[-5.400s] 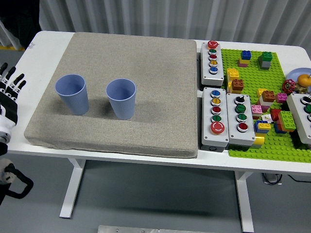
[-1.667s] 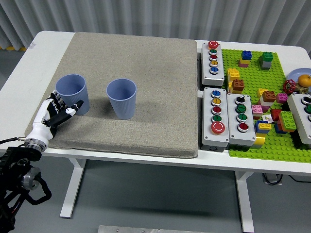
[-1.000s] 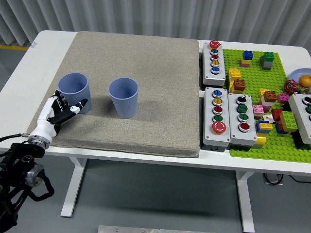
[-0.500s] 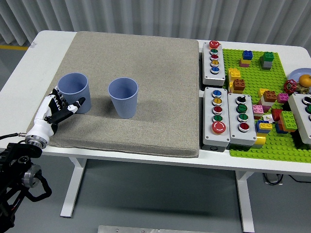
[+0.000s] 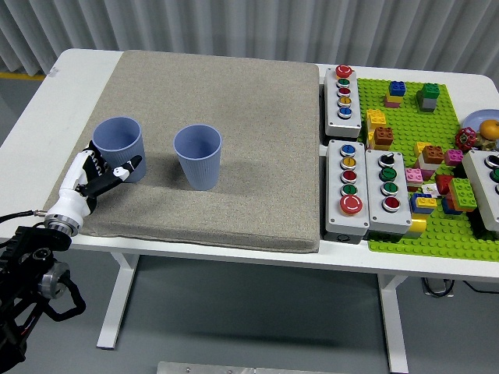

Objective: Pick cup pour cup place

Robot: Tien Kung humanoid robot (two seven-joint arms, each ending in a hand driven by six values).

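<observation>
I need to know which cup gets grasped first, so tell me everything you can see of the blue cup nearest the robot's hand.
The left cup is a pale blue-lilac tumbler, plastic by its look, with fine vertical ribs and a wall tapering toward the base. It stands upright, mouth open; nothing shows inside it. It sits near the left edge of the grey mat, apart from the second cup on its right. The left hand is at its lower near side, fingers spread around the base; whether they touch it cannot be told.

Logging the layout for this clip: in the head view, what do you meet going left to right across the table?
Left hand → left cup → right cup → button boxes → green plate with bricks.
</observation>
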